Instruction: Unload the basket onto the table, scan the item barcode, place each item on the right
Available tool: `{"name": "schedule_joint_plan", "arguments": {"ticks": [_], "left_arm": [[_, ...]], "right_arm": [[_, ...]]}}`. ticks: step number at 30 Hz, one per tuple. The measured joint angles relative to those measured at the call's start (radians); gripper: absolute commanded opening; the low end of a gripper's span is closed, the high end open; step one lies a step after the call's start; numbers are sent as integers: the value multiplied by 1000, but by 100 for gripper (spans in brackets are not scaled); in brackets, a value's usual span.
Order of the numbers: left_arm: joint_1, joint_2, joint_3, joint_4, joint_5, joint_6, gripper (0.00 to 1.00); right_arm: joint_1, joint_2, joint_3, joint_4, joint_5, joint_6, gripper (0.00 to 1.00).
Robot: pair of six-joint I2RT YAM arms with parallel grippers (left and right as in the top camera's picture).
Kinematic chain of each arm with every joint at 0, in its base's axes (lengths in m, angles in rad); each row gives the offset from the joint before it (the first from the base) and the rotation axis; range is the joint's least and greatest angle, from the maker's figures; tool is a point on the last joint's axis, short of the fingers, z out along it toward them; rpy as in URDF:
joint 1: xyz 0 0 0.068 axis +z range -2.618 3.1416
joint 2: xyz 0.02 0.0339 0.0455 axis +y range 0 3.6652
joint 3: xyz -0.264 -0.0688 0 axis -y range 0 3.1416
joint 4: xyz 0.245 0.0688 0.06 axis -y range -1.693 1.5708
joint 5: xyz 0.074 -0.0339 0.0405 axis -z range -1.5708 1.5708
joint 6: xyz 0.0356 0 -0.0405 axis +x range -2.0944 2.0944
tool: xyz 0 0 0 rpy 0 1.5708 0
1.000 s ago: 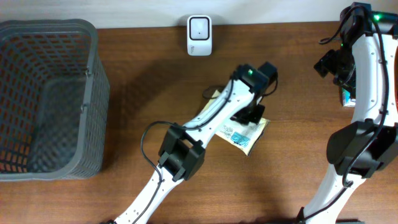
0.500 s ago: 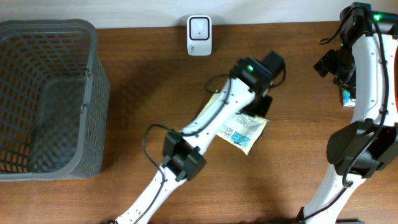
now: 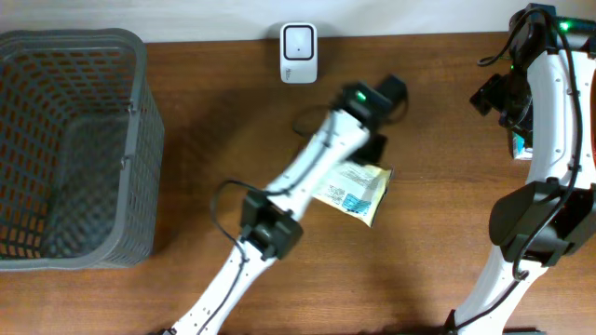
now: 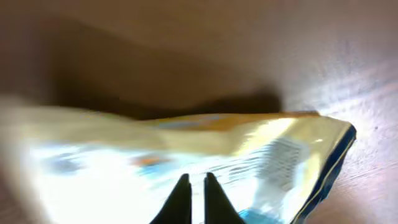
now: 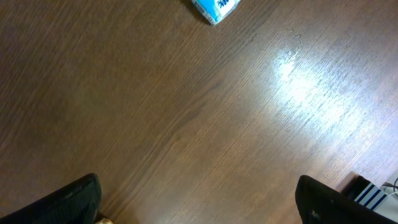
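Left gripper point(image 4: 193, 188) is above shiny yellow-and-white foil packet point(image 3: 358, 189) over brown wooden table point(image 3: 186, 233). Right gripper point(image 5: 199, 202) spread wide.

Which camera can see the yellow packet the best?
The overhead view: most of the packet shows sharply, printed label up, only one edge hidden under the left arm. The left wrist view has it close but blurry. The right wrist view shows none of it.

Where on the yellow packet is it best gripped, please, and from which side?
Pinch the packet by its thin edge nearest the left hand, coming down from above: it is flat and floppy, so only an edge fits between the fingers.
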Motion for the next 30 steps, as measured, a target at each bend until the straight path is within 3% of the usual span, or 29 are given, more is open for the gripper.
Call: {"name": "schedule_joint_plan", "arguments": {"ticks": [3,8,14,19,23,30], "left_arm": [[112,-89,24,-36,-21,-3,0],[203,-119,-113,-38,160,45,0],[119,-117,-355,-42,281,104,0],[44,-117,-376,9,303,117,0],[61,-117,-379,138,309,86,0],[123,-117,-428,186,304,34,0]], "right_arm": [[0,0,0,0,0,0,99],[0,0,0,0,0,0,98],[0,0,0,0,0,0,99],[0,0,0,0,0,0,99],[0,0,0,0,0,0,98],[0,0,0,0,0,0,99]]}}
